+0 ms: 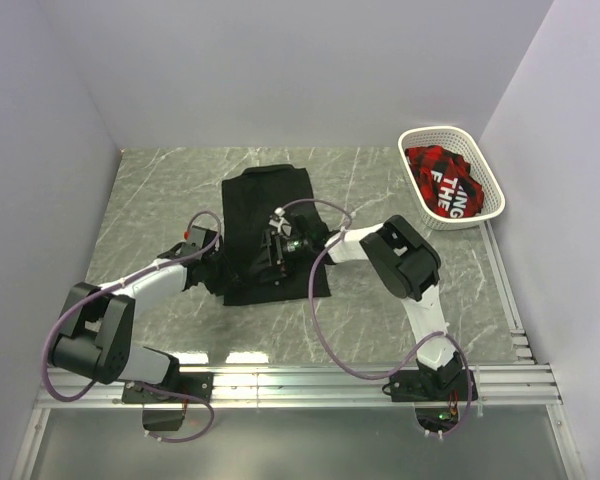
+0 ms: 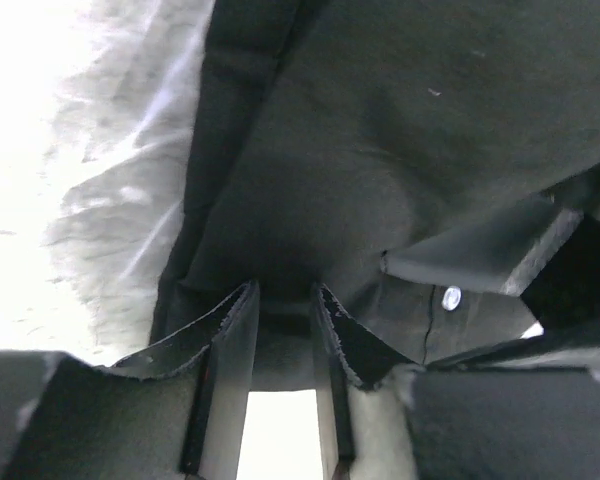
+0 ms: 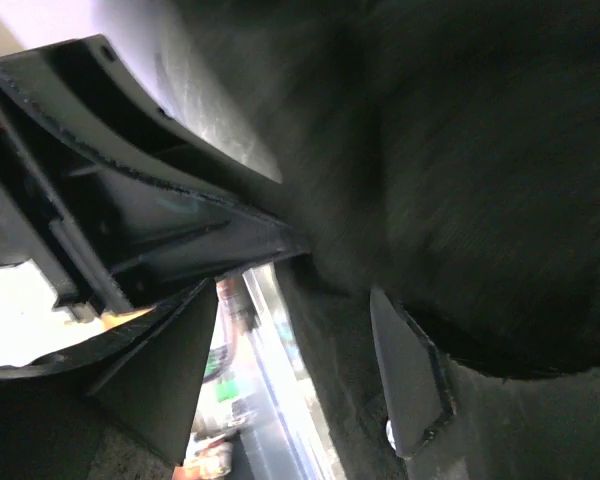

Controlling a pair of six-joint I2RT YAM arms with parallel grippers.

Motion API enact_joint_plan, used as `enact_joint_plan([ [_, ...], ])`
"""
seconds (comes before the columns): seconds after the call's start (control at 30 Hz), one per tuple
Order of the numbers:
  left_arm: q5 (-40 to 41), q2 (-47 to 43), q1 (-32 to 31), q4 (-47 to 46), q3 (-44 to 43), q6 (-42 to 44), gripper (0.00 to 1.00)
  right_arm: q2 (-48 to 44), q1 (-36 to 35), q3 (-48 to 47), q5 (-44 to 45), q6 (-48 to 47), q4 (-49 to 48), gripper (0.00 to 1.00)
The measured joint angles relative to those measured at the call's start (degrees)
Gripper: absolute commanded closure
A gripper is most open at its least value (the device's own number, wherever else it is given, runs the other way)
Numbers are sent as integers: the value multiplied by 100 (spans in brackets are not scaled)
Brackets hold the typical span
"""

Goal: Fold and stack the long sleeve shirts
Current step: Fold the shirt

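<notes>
Fingers first: my left fingers (image 1: 216,264) stand narrow, and my right fingers (image 1: 278,255) stand wide. From above, both pairs sit low on the black shirt (image 1: 265,200), which lies spread on the marble bench (image 1: 160,190). The left pair is at the shirt's left edge. The right pair is further in on the cloth, just right of the left pair.

Only the top view shows what lies well beyond my right fingers, up and to the right: a white basket (image 1: 485,165) holding a red plaid cloth (image 1: 435,165) with white lettering. It also shows the shirt's whole outline, with the far end reaching away from both pairs.

My left wrist view shows what the top cannot. The left fingers (image 2: 235,340) have a slim gap between them, and bright bench (image 2: 20,200) shows through it. A fold of shirt (image 2: 380,150) hangs right at the tips. I cannot tell whether they pinch it. A small white button (image 2: 451,297) sits just right of the tips.

My right wrist view is blurred. The right fingers (image 3: 412,385) are spread, with dark shirt (image 3: 480,150) bulging into the gap.
</notes>
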State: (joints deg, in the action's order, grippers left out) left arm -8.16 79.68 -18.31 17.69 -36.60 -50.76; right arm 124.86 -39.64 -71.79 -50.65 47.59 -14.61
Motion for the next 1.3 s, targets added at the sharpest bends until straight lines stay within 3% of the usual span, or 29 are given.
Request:
enact_joint_plan([
  [0.23,-315,46,11,-466,177,-240,69,48,391,435,-442,645,-962,28],
  [0.8,-334,50,13,-492,188,-273,69,413,562,-973,249,614,-546,29],
  [0.93,-332,42,17,-494,197,-273,69,765,660,-994,304,719,-605,28],
  [1.3,-339,33,37,-492,201,-269,67,619,1320,-962,286,518,-479,28],
])
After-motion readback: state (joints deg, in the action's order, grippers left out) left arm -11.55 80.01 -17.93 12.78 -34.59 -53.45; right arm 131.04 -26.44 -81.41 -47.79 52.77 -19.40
